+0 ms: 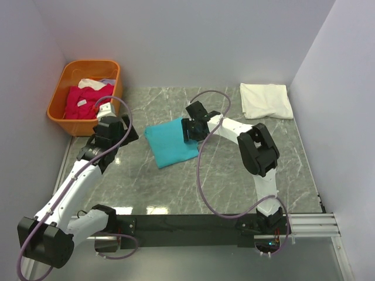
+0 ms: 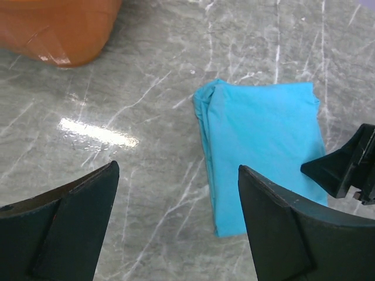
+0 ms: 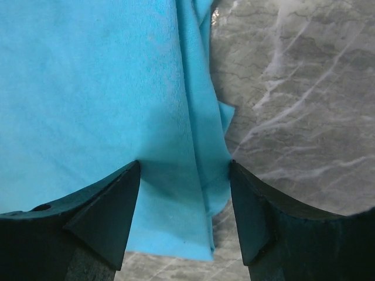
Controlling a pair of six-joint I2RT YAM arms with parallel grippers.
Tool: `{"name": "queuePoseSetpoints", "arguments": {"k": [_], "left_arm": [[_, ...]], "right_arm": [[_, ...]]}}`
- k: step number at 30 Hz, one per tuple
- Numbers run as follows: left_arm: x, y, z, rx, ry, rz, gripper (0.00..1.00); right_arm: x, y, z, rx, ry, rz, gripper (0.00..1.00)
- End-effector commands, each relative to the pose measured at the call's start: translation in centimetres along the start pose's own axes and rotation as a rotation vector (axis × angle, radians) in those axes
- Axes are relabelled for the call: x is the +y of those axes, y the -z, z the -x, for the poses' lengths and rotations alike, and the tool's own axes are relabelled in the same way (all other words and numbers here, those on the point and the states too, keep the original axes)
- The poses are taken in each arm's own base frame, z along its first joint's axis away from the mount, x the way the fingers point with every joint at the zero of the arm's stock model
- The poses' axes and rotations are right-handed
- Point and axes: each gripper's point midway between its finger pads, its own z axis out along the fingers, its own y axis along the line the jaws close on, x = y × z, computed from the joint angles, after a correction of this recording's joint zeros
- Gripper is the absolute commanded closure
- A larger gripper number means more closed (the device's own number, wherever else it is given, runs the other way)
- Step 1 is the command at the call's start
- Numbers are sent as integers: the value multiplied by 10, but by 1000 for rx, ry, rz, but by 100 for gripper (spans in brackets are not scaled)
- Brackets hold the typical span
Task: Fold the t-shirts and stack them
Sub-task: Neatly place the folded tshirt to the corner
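**Teal tee flat mid-tabletop, both claws apart**

Count: 1 teal t-shirt point(image 1: 170, 143), 1 white t-shirt point(image 1: 266, 100), magenta t-shirts point(image 1: 79, 102) bunched in 1 orange basket point(image 1: 58, 96). Can't tell how many magenta. Some pale cloth lies behind them in the basket.

Teal tee is folded to a rough rectangle, flat on the grey marble tabletop point(image 1: 234, 175), about centre. Right claw point(image 3: 184, 164) sits over its right edge twd the far corner. Fingers are spread w/ the layered cloth edge showing between them, not pinched, so it grips nothing. Left claw point(image 2: 177, 167) is to the tee's left over bare tabletop, apart from the cloth. Its jaws are wide and hold nothing.

Teal tee's long axis runs approx far-to-near, w/ the near end skewed a bit to the right. In the left wrist view the bunched fold edges are on the tee's left side.

White tee is folded at the far right of the tabletop, long axis left-right, well apart from both claws. Basket is at the far left.
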Motion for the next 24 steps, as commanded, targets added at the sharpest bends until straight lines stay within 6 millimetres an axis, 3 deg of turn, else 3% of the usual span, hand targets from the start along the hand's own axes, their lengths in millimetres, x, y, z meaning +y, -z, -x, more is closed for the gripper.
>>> {"name": "queuePoseSetpoints", "arguments": {"k": [1, 9, 13, 16, 19, 20, 23, 24], "left_arm": [[9, -3, 4, -46, -22, 21, 12], [13, -7, -3, -25, -34, 28, 12], [14, -7, -4, -22, -35, 29, 12], [15, -6, -4, -25, -36, 32, 12], [16, -6, -3, -28, -36, 36, 12], [16, -6, -3, -29, -36, 37, 12], [17, -6, -5, -27, -37, 38, 12], [17, -7, -6, -24, -40, 38, 12]], "right_arm": [[10, -4, 7, -10, 24, 14, 30], [35, -17, -26, 100, 139, 100, 42], [44, -14, -26, 122, 169, 150, 55], [43, -9, -16, 111, 184, 164, 74], [26, -3, 4, 71, 158, 162, 85], [20, -2, 10, 62, 151, 157, 94], [-13, 8, 42, 6, 128, 122, 100], [-35, 10, 51, 3, 115, 98, 100]]}}
